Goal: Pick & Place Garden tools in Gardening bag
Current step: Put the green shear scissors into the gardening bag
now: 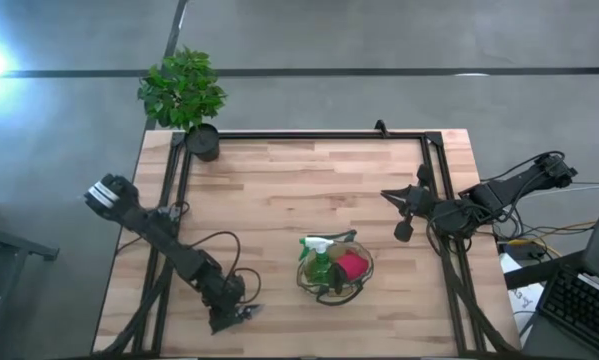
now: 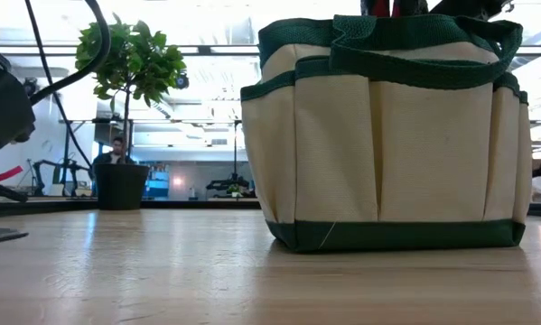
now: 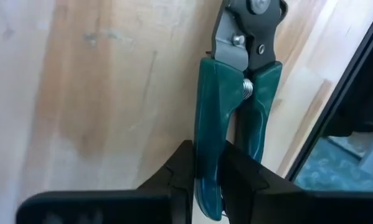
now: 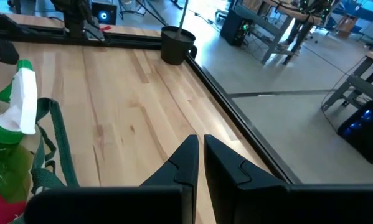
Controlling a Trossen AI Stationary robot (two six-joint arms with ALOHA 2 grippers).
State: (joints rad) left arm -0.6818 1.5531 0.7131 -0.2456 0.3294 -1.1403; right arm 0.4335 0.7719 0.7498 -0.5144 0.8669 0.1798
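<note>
Both robot arms were dark, nearly black, and made of thick round parts joined like elbows. The left arm (image 1: 169, 245) had a light grey and white block at its far end. Thin black cables looped beside it. The right arm (image 1: 489, 195) had a messy bunch of black cables hanging around it. Each pincer had two black fingers (image 4: 186, 165) with flat sides, pointed tips and a stepped edge, sticking out from a wide black bar.
</note>
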